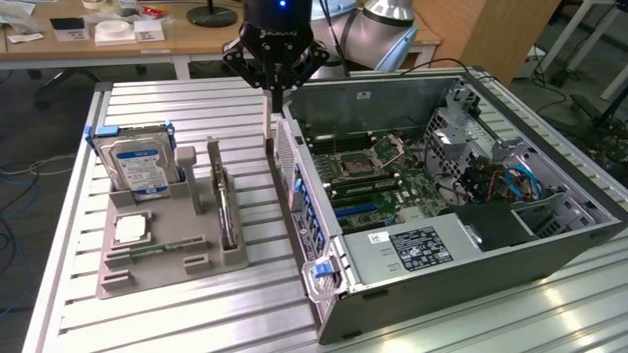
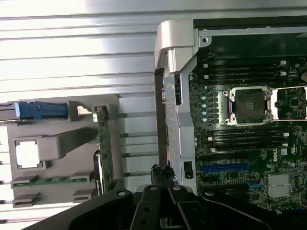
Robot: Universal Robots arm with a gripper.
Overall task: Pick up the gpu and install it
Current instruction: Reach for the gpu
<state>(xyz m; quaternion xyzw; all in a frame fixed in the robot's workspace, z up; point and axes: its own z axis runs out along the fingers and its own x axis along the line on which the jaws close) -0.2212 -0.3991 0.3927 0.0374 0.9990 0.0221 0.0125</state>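
Observation:
The gpu [image 1: 226, 209] is a thin card standing edge-on in a slot of the grey holder [image 1: 157, 273], on the side nearest the computer case [image 1: 490, 272]. In the wrist view its green edge [image 2: 104, 143] shows beside the holder [image 2: 62, 143]. My gripper [image 1: 278, 103] hangs over the rear corner of the open case, to the right of the gpu in the exterior view. Its fingers are shut, and I see nothing between them. In the wrist view my gripper [image 2: 162, 171] sits just outside the case's rear wall [image 2: 175, 38]. The motherboard [image 1: 363, 165] lies exposed, with a blue slot [image 2: 225, 167].
The holder also carries a hard drive with a blue-white label [image 1: 137, 165], a square processor [image 1: 131, 228] and a green memory stick [image 1: 157, 248]. Everything rests on a slatted metal table [image 1: 196, 316]. Cables and drive bays [image 1: 501, 180] fill the case's far end.

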